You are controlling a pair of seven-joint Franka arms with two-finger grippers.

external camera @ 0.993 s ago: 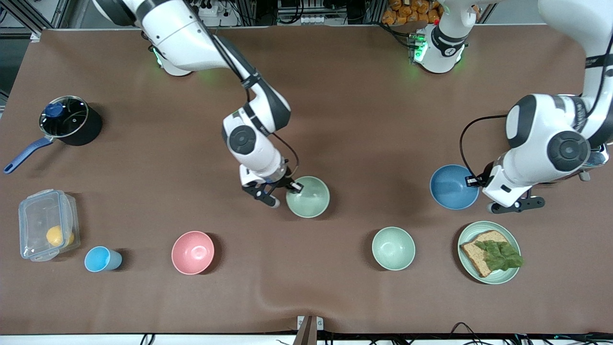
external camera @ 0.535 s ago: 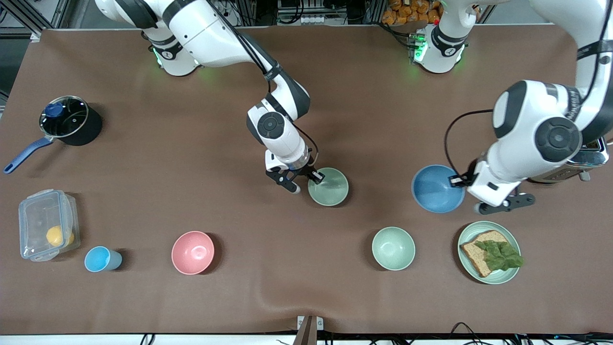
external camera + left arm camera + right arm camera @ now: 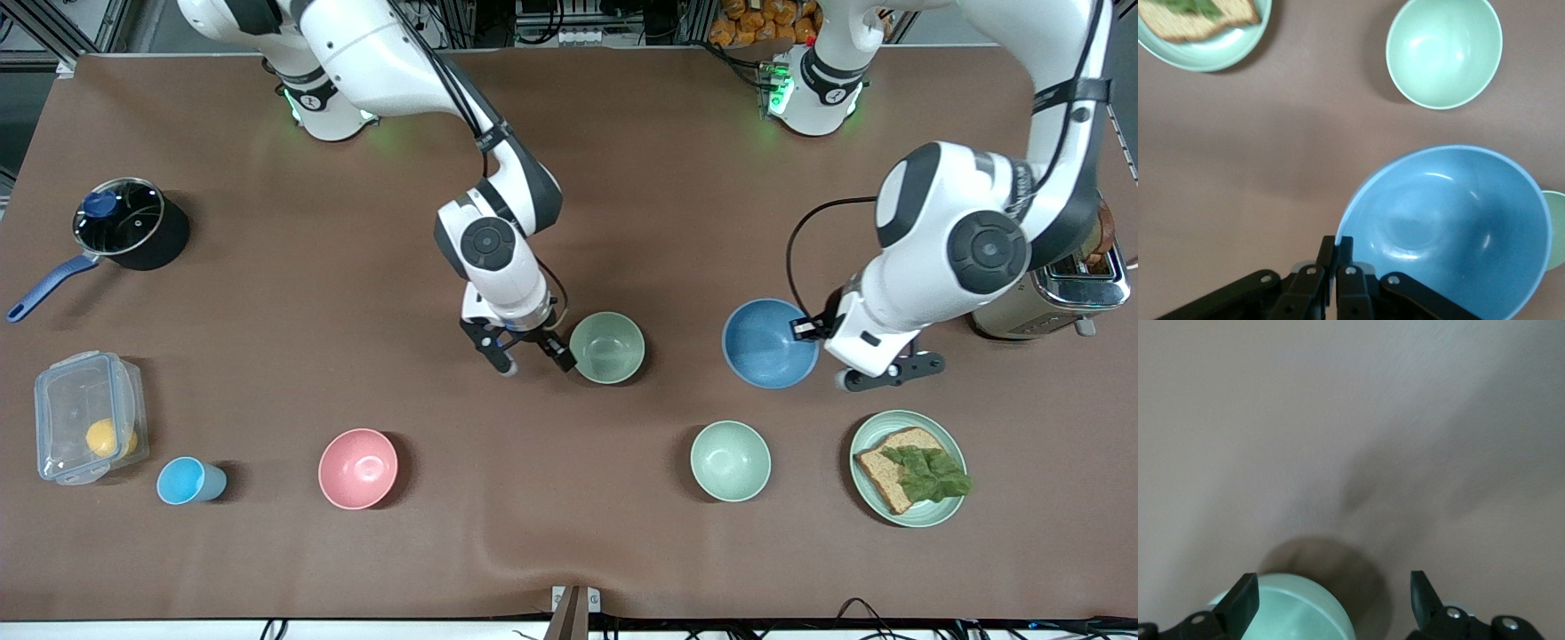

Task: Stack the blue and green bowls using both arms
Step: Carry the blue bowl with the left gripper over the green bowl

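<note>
The sage-green bowl sits on the table near its middle. My right gripper is open just beside it, toward the right arm's end, holding nothing. In the right wrist view the green bowl lies by one finger of the open right gripper. My left gripper is shut on the rim of the sky-blue bowl and holds it beside the green bowl, toward the left arm's end. The left wrist view shows the left gripper pinching the blue bowl.
A pale mint bowl and a green plate with bread lie nearer the camera than the blue bowl. A pink bowl, light-blue cup, plastic container, pot and toaster stand around.
My right gripper carried the green bowl toward the left arm's end, then let go and opened. My left gripper moved the blue bowl toward the green bowl.
</note>
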